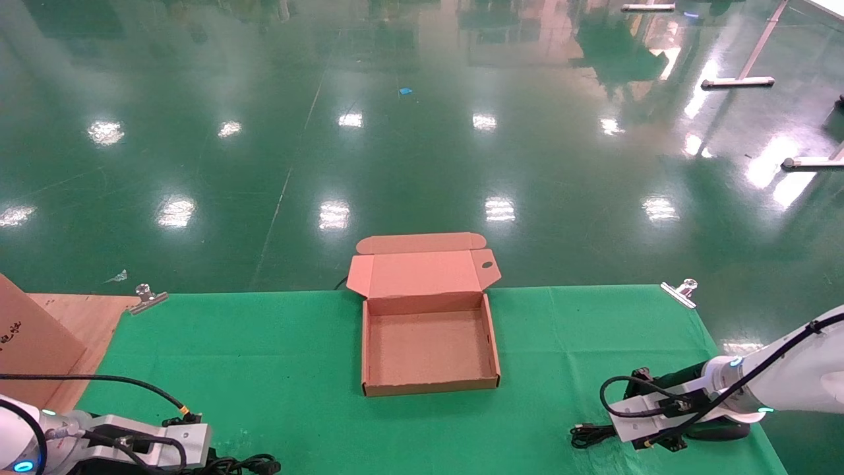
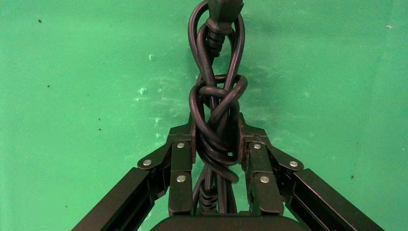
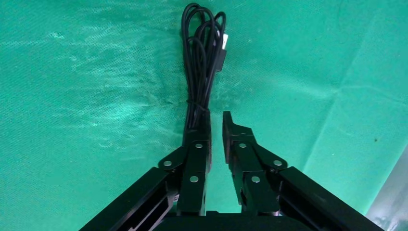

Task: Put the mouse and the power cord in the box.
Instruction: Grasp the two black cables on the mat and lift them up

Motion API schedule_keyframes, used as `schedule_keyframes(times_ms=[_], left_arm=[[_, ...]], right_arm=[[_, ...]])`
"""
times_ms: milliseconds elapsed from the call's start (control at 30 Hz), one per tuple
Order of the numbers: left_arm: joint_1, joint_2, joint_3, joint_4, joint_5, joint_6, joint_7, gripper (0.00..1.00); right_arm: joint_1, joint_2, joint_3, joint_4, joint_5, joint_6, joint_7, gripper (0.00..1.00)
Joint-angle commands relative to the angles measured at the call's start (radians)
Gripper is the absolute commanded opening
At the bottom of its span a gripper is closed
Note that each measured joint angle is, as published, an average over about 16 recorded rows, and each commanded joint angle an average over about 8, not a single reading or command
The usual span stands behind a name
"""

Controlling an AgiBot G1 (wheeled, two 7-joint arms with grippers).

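Left pincer [image 2: 216, 139] clamps power cord [image 2: 216, 110] on green cloth [image 1: 264, 356]; right pincer [image 3: 216, 130] narrowly open, empty; glossy green floor [image 1: 422, 132].

head camera looks down from afar; wrist cameras face the green cloth [image 1: 277, 356] closely.

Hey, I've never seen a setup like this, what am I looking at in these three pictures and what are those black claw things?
This is a two-armed robot at a table with a green cloth. The wide picture comes from its head camera; the other two come from cameras on its wrists, looking along each pincer. An open, empty cardboard box sits mid-table. The left pincer, at the near left edge, is closed around a knotted bundle of thick black power cord. The right pincer, at the near right, has its fingers close together with a small gap, and a thin bundled black cable lies on the cloth just ahead of it. Metal clips hold the cloth down.
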State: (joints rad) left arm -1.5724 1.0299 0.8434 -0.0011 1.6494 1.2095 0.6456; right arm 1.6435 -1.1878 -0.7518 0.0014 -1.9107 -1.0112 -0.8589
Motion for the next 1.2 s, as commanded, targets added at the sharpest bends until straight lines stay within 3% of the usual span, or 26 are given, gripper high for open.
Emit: schedule_keyframes(times_ms=[33,800,867,1067,1100,1200], left_arm=[[-0.001,0.0,0.0,0.0,0.0,0.0,0.0,0.0],[0.005,0.004,-0.002,0.003,-0.002,0.011,-0.004,0.0],[0.005,0.003,-0.002,0.003,-0.003,0.012,-0.004,0.0],[0.008,0.004,-0.003,0.003,-0.004,0.013,-0.005,0.0],[0.009,0.005,-0.003,0.003,-0.004,0.012,-0.005,0.0],[0.012,0.008,-0.003,0.003,-0.005,0.005,-0.006,0.0]], right_arm=[[-0.003,0.0,0.0,0.0,0.0,0.007,0.0,1.0],[-0.018,0.004,0.004,-0.006,0.005,0.005,0.006,1.0],[-0.018,0.004,0.004,-0.006,0.005,0.005,0.006,0.84],[-0.022,0.004,0.003,-0.003,0.004,0.018,0.007,0.13],[-0.023,0.004,0.003,-0.003,0.004,0.021,0.007,0.08],[-0.027,0.002,0.003,-0.003,0.004,0.03,0.008,0.1]])
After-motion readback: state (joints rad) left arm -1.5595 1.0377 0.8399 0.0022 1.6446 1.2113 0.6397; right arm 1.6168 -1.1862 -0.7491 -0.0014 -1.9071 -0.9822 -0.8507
